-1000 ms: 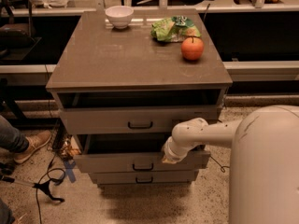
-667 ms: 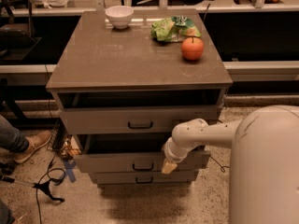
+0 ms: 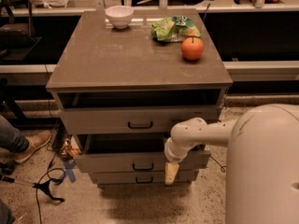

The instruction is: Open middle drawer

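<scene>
Arm (image 3: 201,132) reaches in from the right, wrist bent down. End effector (image 3: 171,173) hangs tip-down in front of the middle drawer (image 3: 117,163), right of its handle (image 3: 142,166); clenched or released, can't tell. Middle drawer and top drawer (image 3: 103,121) both sit partly out. Worktop (image 3: 126,62) carries a bowl (image 3: 120,16), green bag (image 3: 174,28) and orange fruit (image 3: 192,48).

The flat grey-brown cabinet top (image 3: 117,59) carries three items. A white bowl (image 3: 119,16) stands at the far edge, left of centre. A green packet (image 3: 174,28) lies at the far right. An orange fruit (image 3: 192,48) sits just beside the packet, on its near side.

The cabinet stands on a speckled floor (image 3: 140,204). A black cable (image 3: 46,186) lies on the floor to the left. The gripper (image 3: 171,174) hangs low in front of the cabinet's near face, right of centre.
</scene>
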